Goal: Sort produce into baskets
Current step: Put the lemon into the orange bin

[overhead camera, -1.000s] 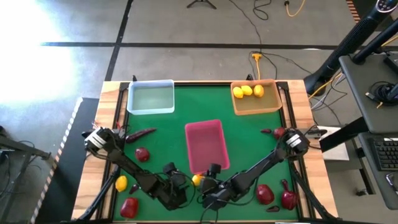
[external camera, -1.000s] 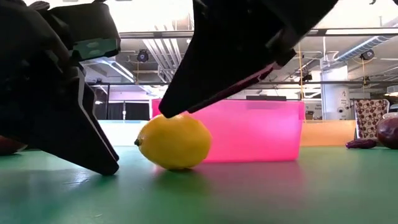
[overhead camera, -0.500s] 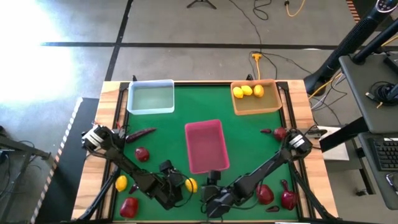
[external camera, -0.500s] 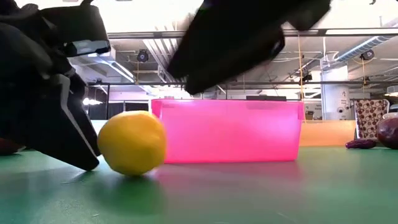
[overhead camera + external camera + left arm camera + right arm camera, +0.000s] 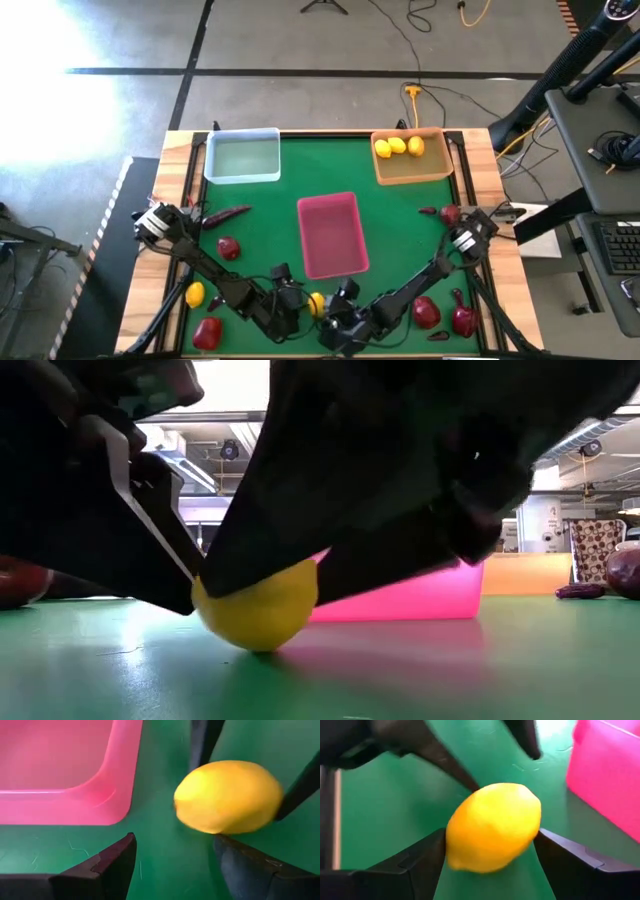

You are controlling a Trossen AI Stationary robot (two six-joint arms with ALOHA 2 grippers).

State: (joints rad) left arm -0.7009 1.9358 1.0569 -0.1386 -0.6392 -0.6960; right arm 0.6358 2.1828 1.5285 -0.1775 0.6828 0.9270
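My right gripper has its fingers spread around a lemon at bottom centre, just below the pink tray; the left gripper, also spread, crowds it. Three lemons sit in the orange tray; I judge most produce unsorted, and the blue tray holds nothing.

The lemon has a smooth, faintly waxy skin. The pink-red tray looks like glossy plastic. A smooth, slightly shiny green sheet covers the table, framed in pale wood.
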